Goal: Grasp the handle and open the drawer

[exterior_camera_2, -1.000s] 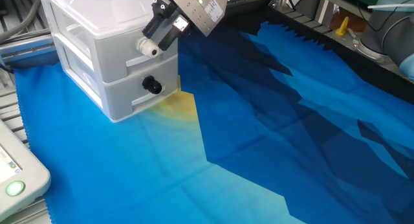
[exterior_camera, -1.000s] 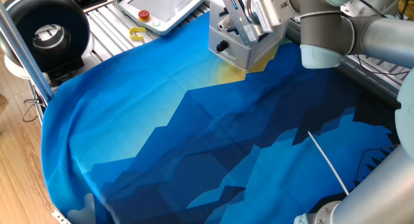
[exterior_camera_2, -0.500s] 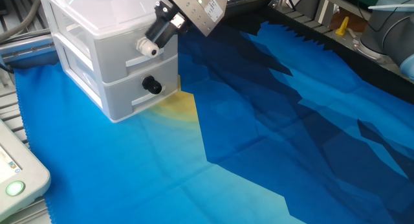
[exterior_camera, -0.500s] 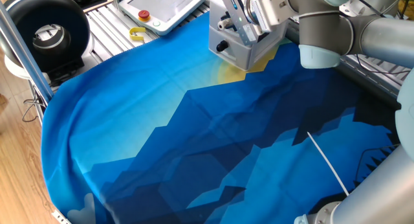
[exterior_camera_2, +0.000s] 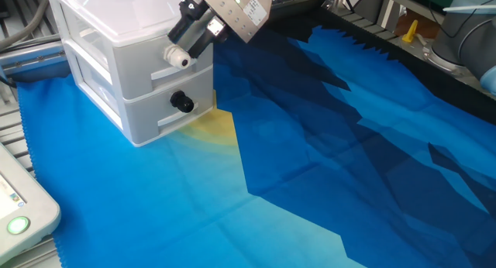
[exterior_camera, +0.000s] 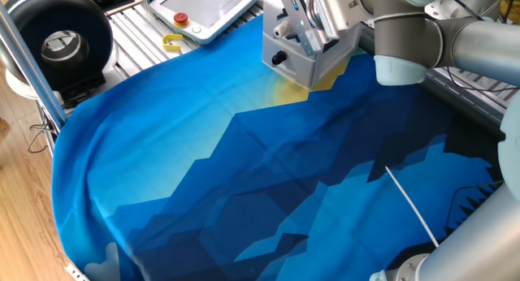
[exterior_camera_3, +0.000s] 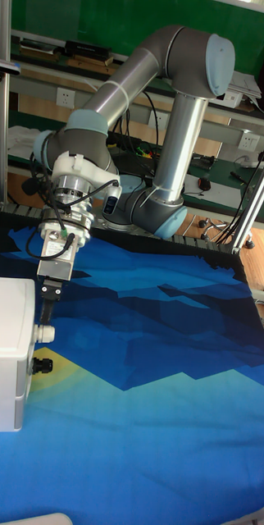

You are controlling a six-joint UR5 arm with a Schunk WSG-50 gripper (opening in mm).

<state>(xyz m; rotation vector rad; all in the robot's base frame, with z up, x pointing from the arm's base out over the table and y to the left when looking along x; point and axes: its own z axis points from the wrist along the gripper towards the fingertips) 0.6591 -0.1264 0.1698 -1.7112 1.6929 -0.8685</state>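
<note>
The drawer (exterior_camera_2: 151, 109) is the lower one of a pale grey-white box unit (exterior_camera: 313, 66) (exterior_camera_3: 5, 361) at the edge of the blue cloth. Its handle, a small black knob (exterior_camera_2: 183, 102) (exterior_camera: 279, 59) (exterior_camera_3: 40, 363), sticks out of the front with nothing on it. My gripper (exterior_camera_2: 186, 43) (exterior_camera_3: 46, 316) (exterior_camera: 286, 29) hangs tilted just above and beside the white knob (exterior_camera_2: 177, 58) of the upper drawer, well above the black handle. Its dark fingers look close together. Whether they touch the white knob is not clear.
A white pendant (exterior_camera: 207, 9) with a red button (exterior_camera: 180, 19) lies beyond the cloth, with a yellow piece (exterior_camera: 172, 43) and a black round device (exterior_camera: 57, 37) near it. The same pendant's corner (exterior_camera_2: 19, 210) shows at the cloth's near left. The arm's elbow (exterior_camera: 406, 45) looms behind the unit.
The gripper has shifted only slightly. The drawers and knobs have not moved.
</note>
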